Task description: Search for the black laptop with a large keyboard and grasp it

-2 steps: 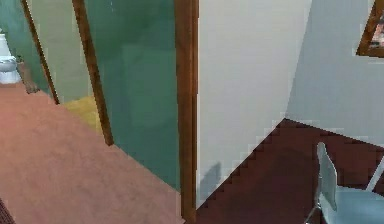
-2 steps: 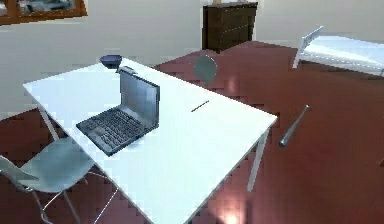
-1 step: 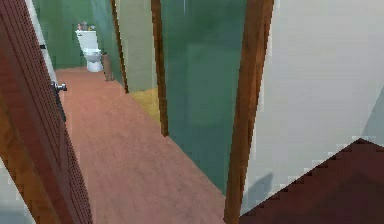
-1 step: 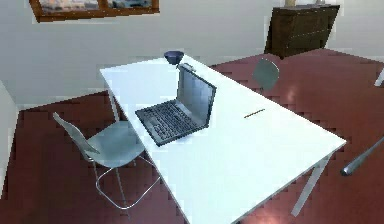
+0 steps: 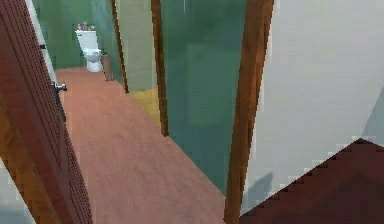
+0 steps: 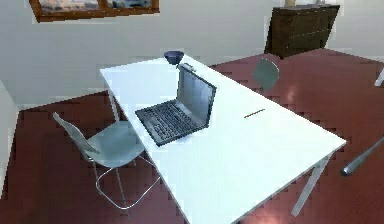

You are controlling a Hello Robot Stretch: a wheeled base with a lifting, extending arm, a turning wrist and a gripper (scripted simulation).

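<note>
A black laptop point(image 6: 180, 108) stands with its lid up on a white table point(image 6: 250, 150) in the arm side view, near the table's middle. Its wide dark keyboard faces the picture's lower left, toward a grey chair point(image 6: 105, 146). The screen is pale grey-blue.
A dark bowl point(image 6: 174, 57) sits at the table's far end, a thin pencil-like stick point(image 6: 255, 113) right of the laptop. A second grey chair point(image 6: 266, 72) and a dark wooden dresser point(image 6: 302, 28) stand beyond. The forward view has a brown door point(image 5: 40, 140), teal walls, and a white toilet point(image 5: 91, 48) down a hallway.
</note>
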